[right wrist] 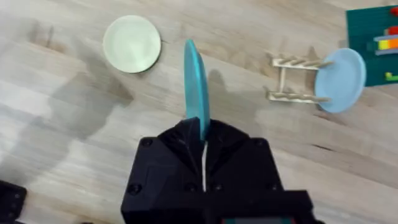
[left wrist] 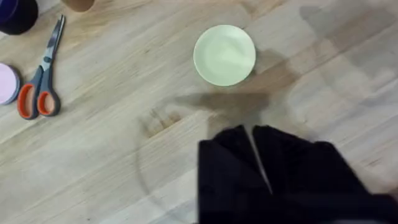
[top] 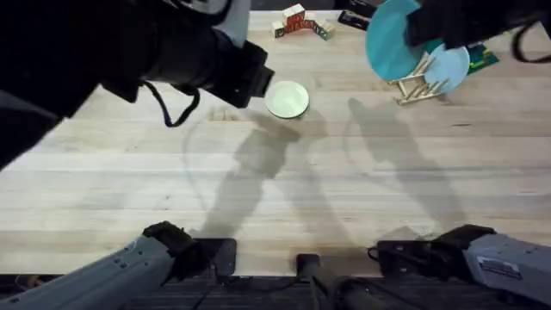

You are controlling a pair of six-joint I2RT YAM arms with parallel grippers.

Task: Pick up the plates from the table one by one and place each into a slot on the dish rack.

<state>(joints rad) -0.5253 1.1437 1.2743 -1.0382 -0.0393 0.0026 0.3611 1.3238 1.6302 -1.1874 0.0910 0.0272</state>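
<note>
Judging from how things lie, one plate of three is already racked: the pale blue plate (top: 447, 67) is standing on edge in the dish rack (top: 413, 86) at the far right of the counter (top: 275, 181), near a green baseplate (right wrist: 372, 38). The teal plate (top: 392, 39) is being carried by the right gripper (right wrist: 200, 130), whose jaws are clamped on the plate's upper rim so that it is being held upright, edge-on to the wrist camera. In the overhead view it is being held close by the rack, partly overlapping it; whether it is already touching the pegs cannot be told. The cream-yellow plate (top: 287, 99) is lying flat on the counter, well apart from the rack, and is not yet being handled. So, as a judgement, the second placement is being carried out and the third pick is left.

The right arm is being stretched far forward to the upper right. The left arm is being held high under the overhead camera, showing large and dark, with the left gripper (left wrist: 254, 134) hanging above the counter just short of the cream-yellow plate; its jaws are pressed together with nothing between them. Scissors (left wrist: 42, 74) are lying off to one side, untouched.
</note>
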